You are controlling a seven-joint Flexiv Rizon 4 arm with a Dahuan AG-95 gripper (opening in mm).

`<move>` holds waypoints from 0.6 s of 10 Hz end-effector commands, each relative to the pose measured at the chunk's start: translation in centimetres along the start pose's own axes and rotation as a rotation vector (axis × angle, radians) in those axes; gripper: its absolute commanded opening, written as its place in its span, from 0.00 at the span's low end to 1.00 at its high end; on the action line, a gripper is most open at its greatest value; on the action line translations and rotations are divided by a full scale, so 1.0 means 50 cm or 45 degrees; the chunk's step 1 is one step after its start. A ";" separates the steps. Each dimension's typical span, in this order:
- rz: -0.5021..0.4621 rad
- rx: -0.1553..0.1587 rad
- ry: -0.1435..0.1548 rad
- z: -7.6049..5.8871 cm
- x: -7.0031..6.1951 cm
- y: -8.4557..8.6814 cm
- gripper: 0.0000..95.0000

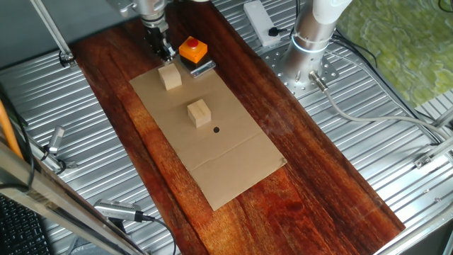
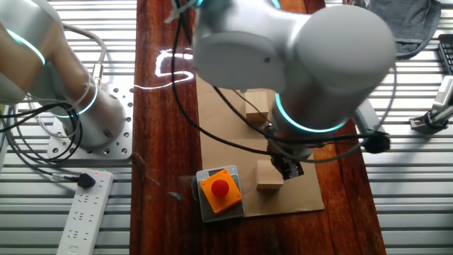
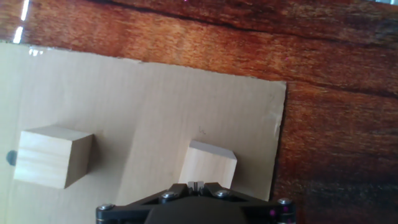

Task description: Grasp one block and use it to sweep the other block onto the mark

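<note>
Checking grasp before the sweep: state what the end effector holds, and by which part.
Nothing held, as far as visible. The end effector hangs above the near block, apparently not yet around it; the other block sits free.

Two pale wooden cube blocks sit upright and apart on my bench's tan cardboard sheet: one (image 1: 170, 76) near its far end, the other (image 1: 199, 112) mid-sheet, just beside the tiny round black mark (image 1: 216, 129).

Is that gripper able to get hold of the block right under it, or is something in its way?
Probably yes: the gripper hangs just above the near block, nothing between them; the orange box sits beside, apart.
</note>
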State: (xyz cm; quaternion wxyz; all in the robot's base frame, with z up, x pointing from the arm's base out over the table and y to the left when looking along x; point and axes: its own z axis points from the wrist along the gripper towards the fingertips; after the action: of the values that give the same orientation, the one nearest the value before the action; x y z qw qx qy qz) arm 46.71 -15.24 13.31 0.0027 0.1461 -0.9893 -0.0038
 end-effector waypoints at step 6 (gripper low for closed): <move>0.089 0.032 0.009 0.002 -0.003 -0.002 0.00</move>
State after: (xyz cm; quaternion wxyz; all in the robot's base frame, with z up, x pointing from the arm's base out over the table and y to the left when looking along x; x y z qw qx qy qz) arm 46.60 -15.25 13.28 0.0026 0.1117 -0.9937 0.0087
